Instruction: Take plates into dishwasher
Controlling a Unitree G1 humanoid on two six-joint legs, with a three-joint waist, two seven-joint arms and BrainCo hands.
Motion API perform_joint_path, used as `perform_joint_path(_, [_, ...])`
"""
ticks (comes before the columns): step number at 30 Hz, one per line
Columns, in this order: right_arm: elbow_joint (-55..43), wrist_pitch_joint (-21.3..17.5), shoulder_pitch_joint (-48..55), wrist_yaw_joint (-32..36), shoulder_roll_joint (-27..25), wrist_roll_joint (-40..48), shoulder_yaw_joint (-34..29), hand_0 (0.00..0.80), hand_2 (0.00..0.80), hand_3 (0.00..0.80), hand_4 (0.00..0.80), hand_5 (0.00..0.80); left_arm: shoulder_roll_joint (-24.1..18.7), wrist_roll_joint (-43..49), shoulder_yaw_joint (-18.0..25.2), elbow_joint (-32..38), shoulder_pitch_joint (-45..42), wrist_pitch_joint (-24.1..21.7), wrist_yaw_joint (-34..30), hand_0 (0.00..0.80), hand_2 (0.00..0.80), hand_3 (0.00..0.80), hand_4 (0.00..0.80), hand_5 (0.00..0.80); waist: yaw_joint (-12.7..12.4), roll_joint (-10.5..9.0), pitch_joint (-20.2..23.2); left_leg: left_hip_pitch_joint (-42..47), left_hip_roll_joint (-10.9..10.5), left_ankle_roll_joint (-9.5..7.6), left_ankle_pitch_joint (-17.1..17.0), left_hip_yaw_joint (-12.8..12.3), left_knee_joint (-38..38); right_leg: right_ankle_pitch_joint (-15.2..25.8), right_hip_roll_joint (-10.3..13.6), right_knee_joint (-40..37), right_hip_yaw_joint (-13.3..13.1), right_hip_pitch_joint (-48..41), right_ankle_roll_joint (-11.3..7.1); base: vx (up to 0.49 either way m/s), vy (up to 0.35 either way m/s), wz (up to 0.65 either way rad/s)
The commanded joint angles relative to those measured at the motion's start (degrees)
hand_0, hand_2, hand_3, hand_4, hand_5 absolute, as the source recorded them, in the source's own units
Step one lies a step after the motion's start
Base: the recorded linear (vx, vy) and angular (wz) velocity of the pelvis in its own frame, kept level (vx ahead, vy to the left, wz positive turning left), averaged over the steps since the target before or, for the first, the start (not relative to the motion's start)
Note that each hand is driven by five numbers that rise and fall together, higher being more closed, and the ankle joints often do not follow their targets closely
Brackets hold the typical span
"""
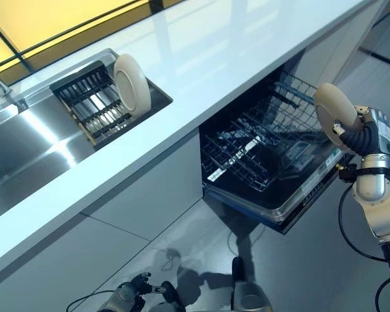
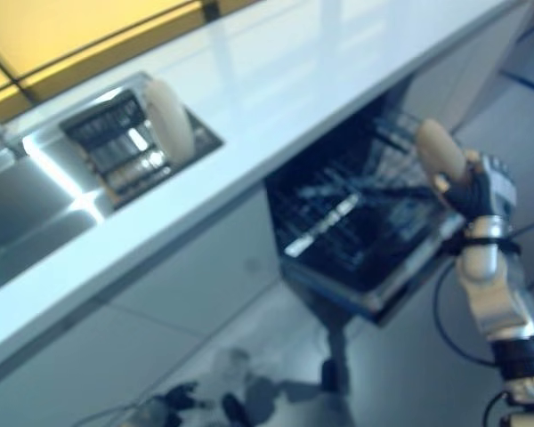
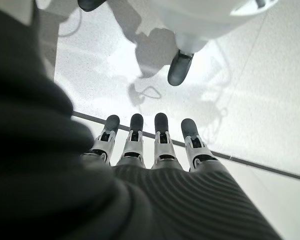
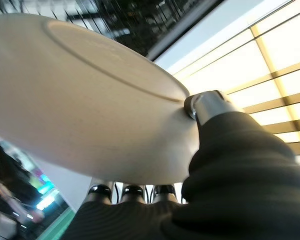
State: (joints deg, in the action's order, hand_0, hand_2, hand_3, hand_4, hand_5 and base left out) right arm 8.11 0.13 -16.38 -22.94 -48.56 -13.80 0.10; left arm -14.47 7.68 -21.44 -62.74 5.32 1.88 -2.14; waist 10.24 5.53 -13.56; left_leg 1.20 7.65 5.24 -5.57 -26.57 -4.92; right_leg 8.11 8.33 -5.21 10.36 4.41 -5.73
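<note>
My right hand (image 1: pixel 367 133) is shut on a cream plate (image 1: pixel 333 108), held upright above the right edge of the open dishwasher's lower rack (image 1: pixel 263 146). In the right wrist view the plate (image 4: pixel 85 95) fills the frame, pinched between thumb (image 4: pixel 205 102) and fingers (image 4: pixel 132 192). A second cream plate (image 1: pixel 131 84) stands on edge in the dark drying rack (image 1: pixel 91 101) set in the sink. My left hand (image 3: pixel 150 145) hangs low over the floor, fingers straight and holding nothing.
A white countertop (image 1: pixel 234 45) runs diagonally above the dishwasher. The steel sink basin (image 1: pixel 26 156) lies at the left. The dishwasher's pulled-out rack and door (image 1: pixel 292 208) jut into the floor space in front of the grey cabinet fronts (image 1: pixel 136 188).
</note>
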Motion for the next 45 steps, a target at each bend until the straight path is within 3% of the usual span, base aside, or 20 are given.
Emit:
perform_joint_path(1, [-2.39,-3.52,-5.36,0.08,0.58,1.05,-0.29,0.8,0.8,0.8,0.8,0.8,-0.59,-1.65,-2.51,-0.67,4.42,-0.78,0.82,0.0,0.0,0.0,0.0,0.0,0.78,-1.22,-2.05,-1.98,0.3,1.63,1.01,1.54,-0.08,-4.06,-0.99,0.84,-0.4,-0.19,-1.18,-0.07,-0.017,-0.17])
perform_joint_path(16, [2.3,-3.22,-11.73,-1.55,0.4,0.89,5.1,0.8,0.8,0.8,0.8,0.8,0.62,-2.81,-5.42,0.73,6.64,-0.89,0.21,0.0,0.0,0.0,0.0,0.0,0.65,2.89,-4.43,-3.96,-0.29,2.7,0.14,3.2,-0.08,-4.08,-0.48,1.17,0.14,2.53,-0.49,-0.036,-0.001,-0.01])
perform_joint_path(21, [-0.37,-3.77,-13.22,-0.41,0.08,0.5,5.82,0.8,0.8,0.8,0.8,0.8,0.67,-2.63,-5.63,0.52,6.96,-1.13,0.25,0.0,0.0,0.0,0.0,0.0,0.55,2.94,-4.69,-4.22,-0.36,2.82,0.11,3.53,-0.08,-4.04,-0.4,1.29,0.25,2.95,-0.47,-0.006,0.0,0.0])
perform_joint_path(28, [-3.72,-1.16,-14.89,2.5,0.1,0.78,7.55,0.8,0.8,0.8,0.8,0.8,1.02,-3.06,-5.76,0.46,8.34,0.23,0.21,0.0,0.0,0.0,0.0,0.0,0.38,2.39,-4.44,-4.4,-0.28,2.85,0.14,3.41,-0.08,-3.85,-0.41,1.22,0.58,3.23,-0.55,-0.012,0.003,0.03])
perform_joint_path(45, [4.43,0.5,-20.68,5.9,4.51,4.11,13.47,0.8,0.8,0.8,0.8,0.8,0.95,-2.64,-6.86,0.28,9.04,0.4,-0.22,0.0,0.0,0.0,0.0,0.0,-2.13,2.13,-5.22,-4.9,-0.09,2.74,-0.22,4.21,-0.08,-3.92,-0.13,2.0,2.13,3.41,-0.23,0.001,-0.006,0.03])
